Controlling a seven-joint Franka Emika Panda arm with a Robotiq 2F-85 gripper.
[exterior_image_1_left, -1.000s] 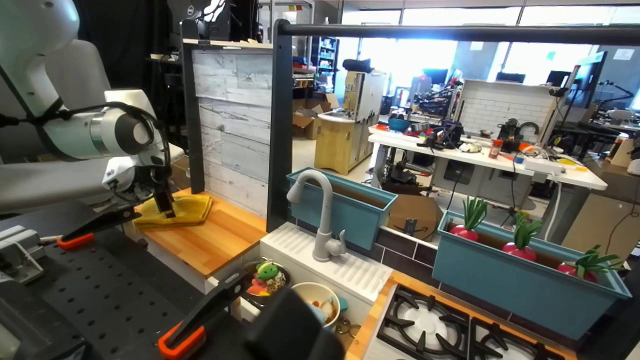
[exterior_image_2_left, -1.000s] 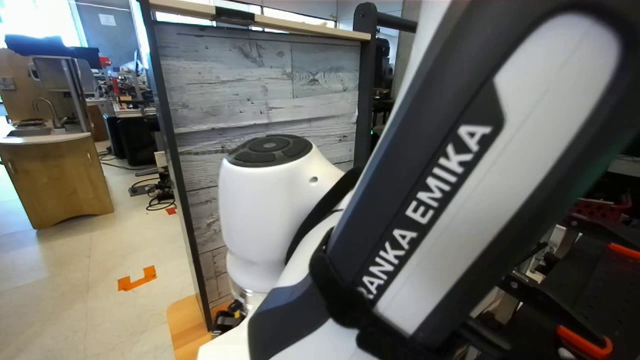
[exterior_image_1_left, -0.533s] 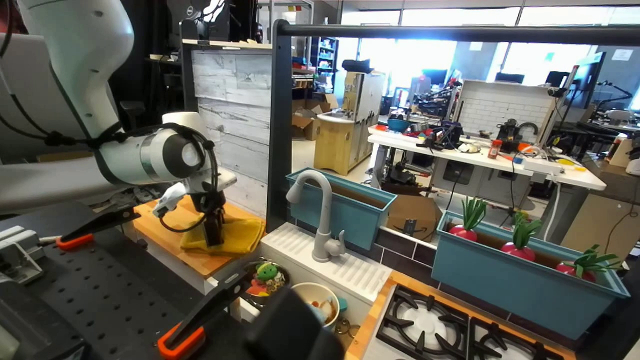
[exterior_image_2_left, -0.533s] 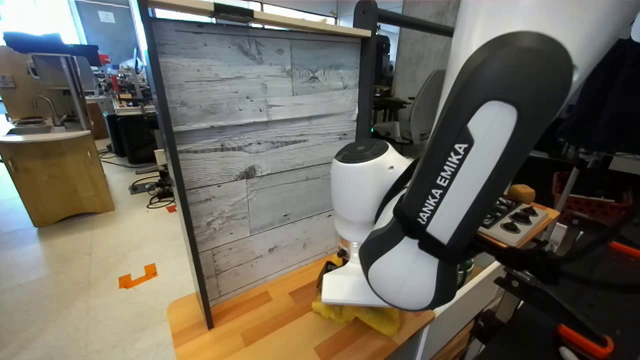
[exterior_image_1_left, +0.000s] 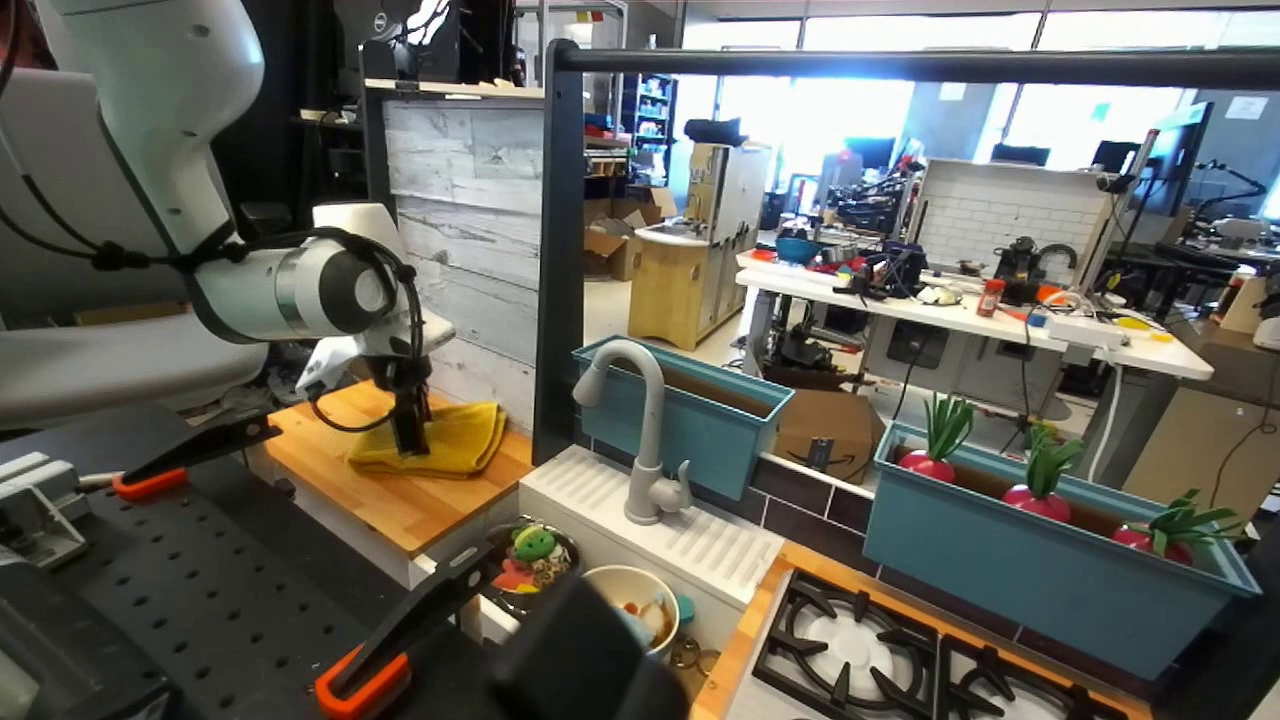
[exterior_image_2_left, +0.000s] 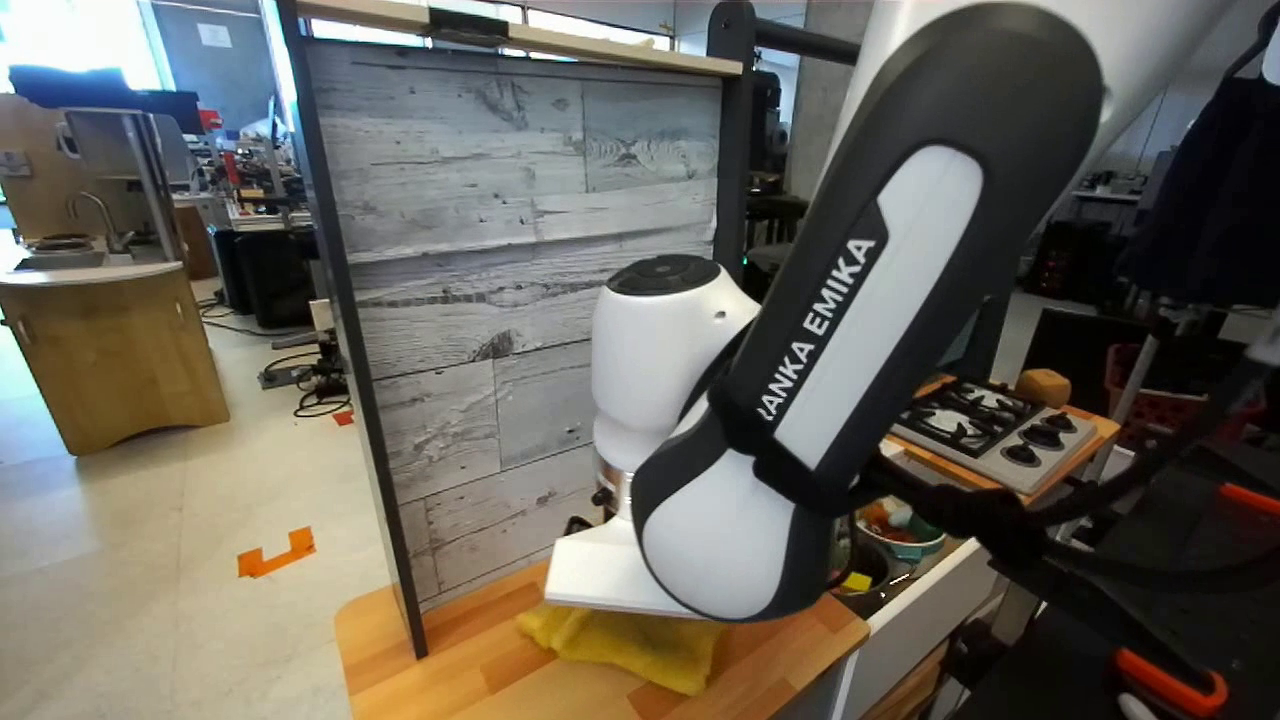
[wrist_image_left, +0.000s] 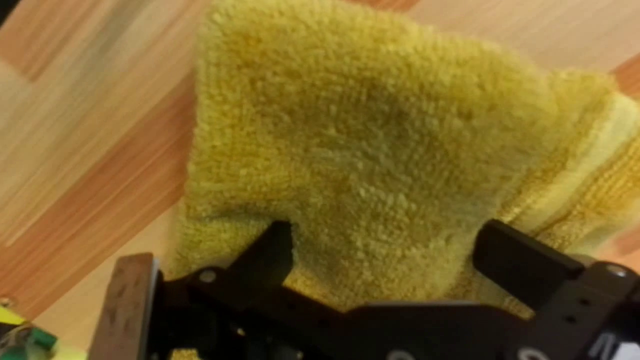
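Largest item inspected: the robot arm (exterior_image_2_left: 870, 310), white and dark grey, bent downward, large lettering along one link. Next in size, a grey wood-look panel (exterior_image_2_left: 480, 250), standing upright between black posts (exterior_image_2_left: 735, 150). At its foot lies the wooden counter (exterior_image_1_left: 420, 510), striped in light and darker blocks. A long teal planter box (exterior_image_1_left: 1050, 580) stands behind the black-grated stovetop (exterior_image_2_left: 985, 460). A ridged white ledge (exterior_image_1_left: 580, 490) sits just beside the counter and bears a grey faucet (exterior_image_1_left: 652, 430).

Item under the claw: a yellow cloth (wrist_image_left: 360, 150), located on the wooden counter near the panel, lying flat but rumpled, with layered folds along one side in the wrist view. Condition of claw: the gripper (wrist_image_left: 385, 227) points down at the cloth and is released, its jaws standing wide apart. Its black fingers (wrist_image_left: 525, 265) stand over the cloth, with fabric showing between them; a crease runs up to one fingertip. The tips appear to touch the fabric; how firmly, cannot be judged. Smallest items recorded: three red radishes (exterior_image_1_left: 1040, 503) with green tops, set in the planter box
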